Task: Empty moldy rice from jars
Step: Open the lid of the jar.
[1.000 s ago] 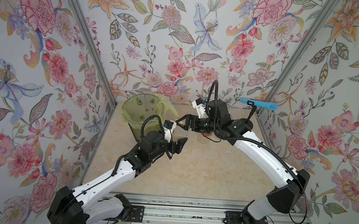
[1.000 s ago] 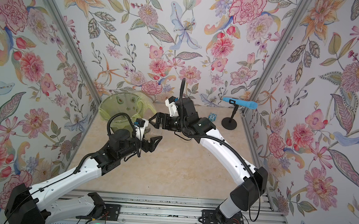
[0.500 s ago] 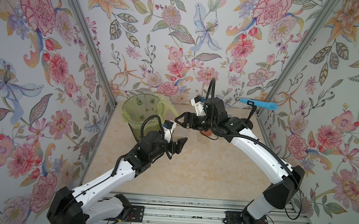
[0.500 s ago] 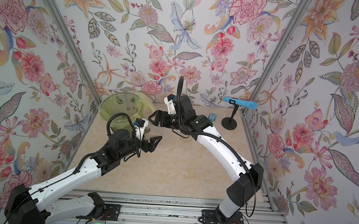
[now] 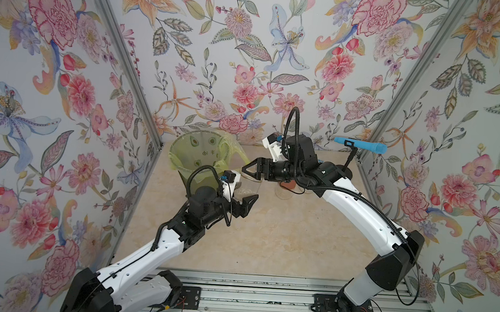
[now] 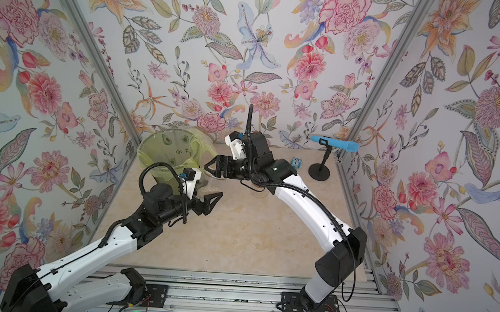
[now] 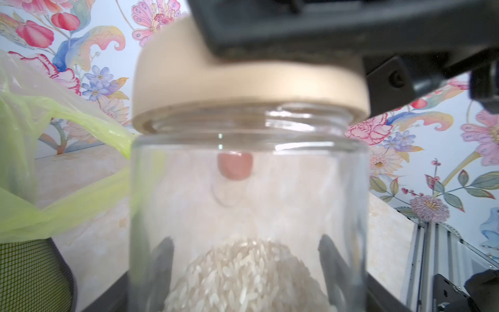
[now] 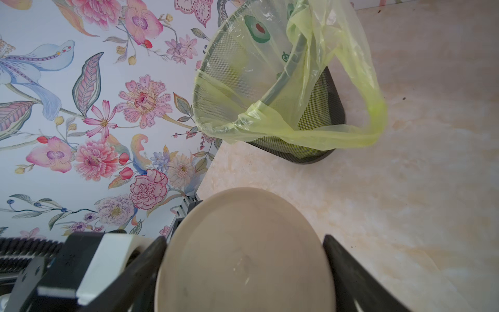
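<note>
- The left gripper [image 5: 247, 204] is clamped on a small, squat clear glass jar [image 7: 248, 205], with 1 dark finger on each side of the glass, low down. The jar is just beside the upper part of the bin. It is lifted off the table.
- The right gripper [image 5: 249, 171] is closed from above on the jar's beige round lid [image 8: 243, 256], with a finger touching each side of the rim. The lid sits on the jar mouth, and the views do not show whether it has been loosened.
- The moldy rice [image 7: 243, 278], an off-white grainy heap, lies at the bottom of this jar, well below the lid.
- A green mesh bin with a yellow-green plastic liner [image 8: 216, 81] stands near the back corner. A loose loop of liner hangs out toward the jar.
- 1 more glass jar with a reddish-brown lid [image 5: 285, 191] stands on the beige marbled table [image 5: 267, 238], under the right arm.
- I judge the step in hand to be taking the lid off, and these things could go wrong:
  - The smooth glass could turn or slide between the left fingers when the lid is twisted, so the lid would never loosen.
  - The lid could come free with a jerk and shake rice onto the table, since the jar is beside the bin and not over it.
  - The 2 grippers are very close together and could knock each other.
  - The right arm could clip the jar beneath it as it swings.
  - The hanging liner loop could snag a finger or deflect the pour.
</note>
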You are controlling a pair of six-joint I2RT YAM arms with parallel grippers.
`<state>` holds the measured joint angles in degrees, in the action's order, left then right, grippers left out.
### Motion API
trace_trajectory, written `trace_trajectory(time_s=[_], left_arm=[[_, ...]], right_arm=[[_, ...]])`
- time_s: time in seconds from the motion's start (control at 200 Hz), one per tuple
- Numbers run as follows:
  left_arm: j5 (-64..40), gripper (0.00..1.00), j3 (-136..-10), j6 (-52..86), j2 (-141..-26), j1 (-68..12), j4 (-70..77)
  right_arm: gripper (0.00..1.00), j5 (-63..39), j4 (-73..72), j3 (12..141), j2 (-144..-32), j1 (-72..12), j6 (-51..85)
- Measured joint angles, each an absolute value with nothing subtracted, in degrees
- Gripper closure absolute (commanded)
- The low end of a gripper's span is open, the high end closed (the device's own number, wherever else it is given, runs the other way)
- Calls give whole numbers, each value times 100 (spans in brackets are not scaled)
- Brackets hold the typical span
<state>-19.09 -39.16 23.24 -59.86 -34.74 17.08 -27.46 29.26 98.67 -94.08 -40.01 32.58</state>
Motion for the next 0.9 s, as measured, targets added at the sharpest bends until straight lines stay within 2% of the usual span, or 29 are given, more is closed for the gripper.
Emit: trace_trajectory(time_s=[0.175,0.35,0.901], left_arm=[[-2917,100,-3623,2648,-5990,-3081,2224],[-3398,100,-3592,2814,-6045,-2932,2283],[-3406,100,-3592,2895,-6042,-2877,2445]], right_arm=[[47,-3391,2355,9317,-9249,-3811,3223],[47,-3721,1959,8989,-9135,-3623,3216],[48,-3470,1918,8993,-9107,-3109,3173]])
